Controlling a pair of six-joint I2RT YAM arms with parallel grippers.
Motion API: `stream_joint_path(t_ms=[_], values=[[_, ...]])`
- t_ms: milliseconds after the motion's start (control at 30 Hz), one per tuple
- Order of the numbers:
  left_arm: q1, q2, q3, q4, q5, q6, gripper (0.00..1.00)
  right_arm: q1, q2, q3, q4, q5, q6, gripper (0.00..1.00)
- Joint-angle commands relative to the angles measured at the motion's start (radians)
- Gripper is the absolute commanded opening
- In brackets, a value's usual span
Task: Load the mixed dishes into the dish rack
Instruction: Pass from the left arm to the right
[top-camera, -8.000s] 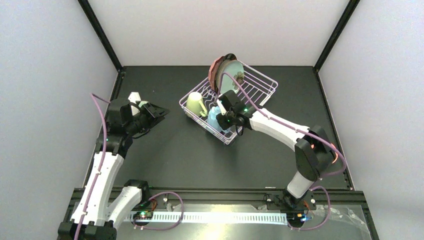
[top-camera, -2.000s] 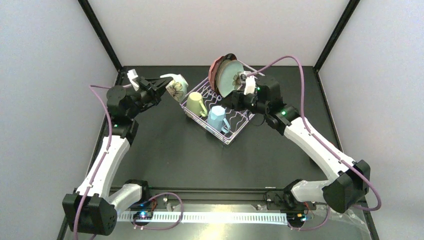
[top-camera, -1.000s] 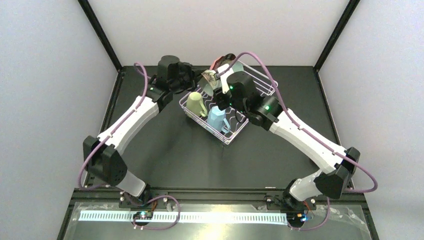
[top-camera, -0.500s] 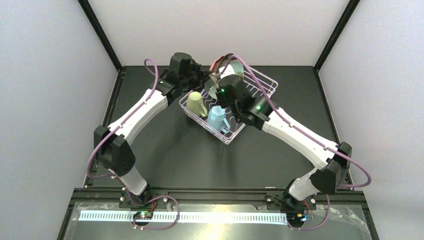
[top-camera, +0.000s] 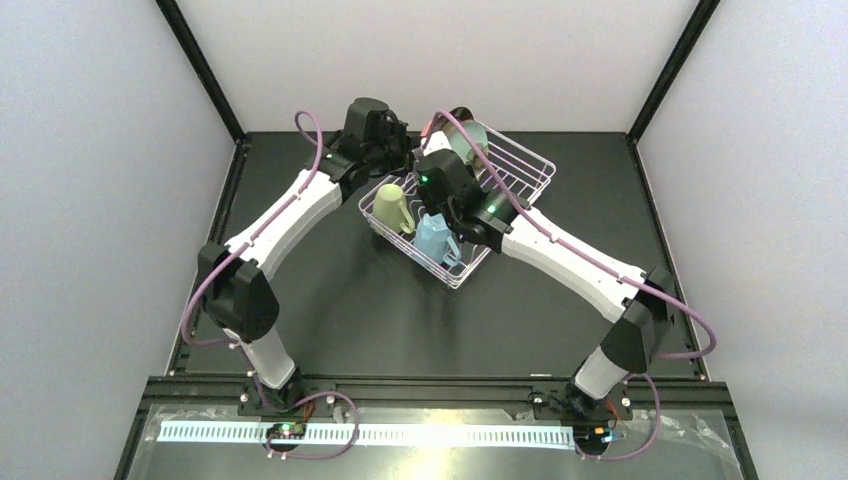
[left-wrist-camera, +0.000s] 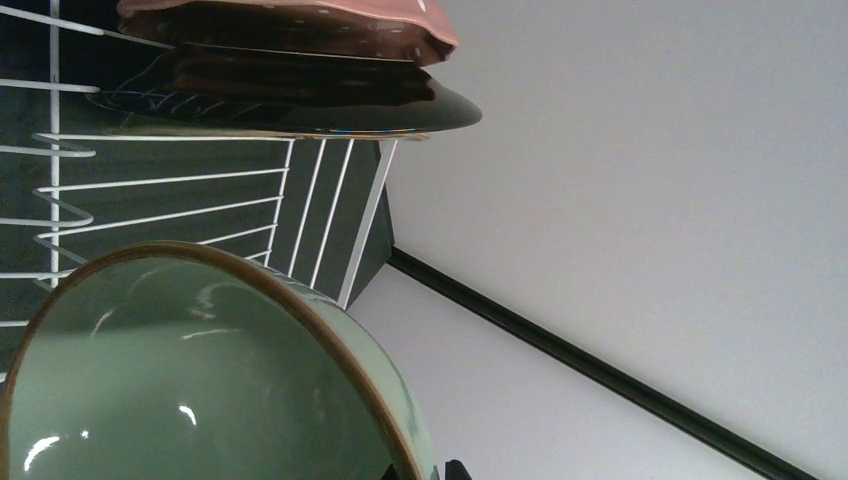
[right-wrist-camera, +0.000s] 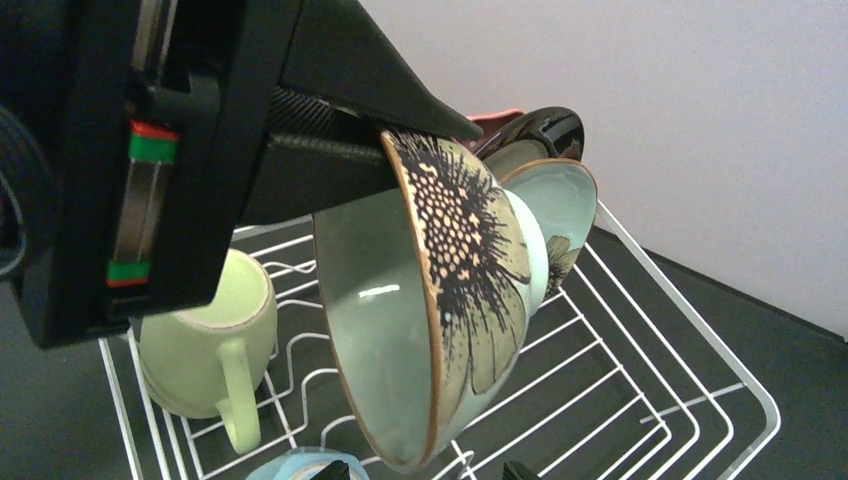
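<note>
Above the dish rack (right-wrist-camera: 690, 308), left fingers (right-wrist-camera: 350, 70) clamp the pale-green bowl (right-wrist-camera: 395, 330).

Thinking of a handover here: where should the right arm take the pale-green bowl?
The pale-green bowl hangs on edge over the dish rack, left fingers pinching its upper rim. I'd take the free lower rim from below, one finger inside, one on the flowered outside.

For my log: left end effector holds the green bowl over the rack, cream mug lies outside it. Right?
No: the right wrist view shows the cream mug inside the dish rack; the left end effector does hold the green bowl.
</note>
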Motion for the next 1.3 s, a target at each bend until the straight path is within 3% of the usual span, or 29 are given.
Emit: stream_joint_path(t_ms=[0, 200, 500, 600, 833, 1033, 1267], values=[[-0.007, -0.004, 0.066, 0.027, 0.028, -0.008, 0.01, 0.006, 0.028, 0.039, 0.039, 0.031, -0.016, 0.87], [-0.006, -0.012, 0.068, 0.024, 0.038, -0.006, 0.01, 0.006, 0.054, 0.035, 0.070, 0.058, -0.031, 0.87], [-0.006, -0.049, 0.067, 0.002, 0.042, 0.008, 0.01, -0.006, 0.093, 0.029, 0.126, 0.141, -0.057, 0.77], [-0.007, -0.070, 0.059, -0.008, 0.039, 0.015, 0.01, -0.024, 0.094, 0.020, 0.146, 0.161, -0.049, 0.66], [-0.005, -0.098, 0.038, -0.013, 0.049, 0.023, 0.01, -0.055, 0.100, 0.002, 0.161, 0.192, -0.020, 0.21], [-0.014, -0.094, 0.037, -0.007, 0.057, 0.022, 0.01, -0.056, 0.110, -0.005, 0.159, 0.187, -0.003, 0.00], [-0.018, -0.091, 0.036, -0.011, 0.062, 0.029, 0.02, -0.065, 0.094, -0.022, 0.176, 0.167, 0.001, 0.00]])
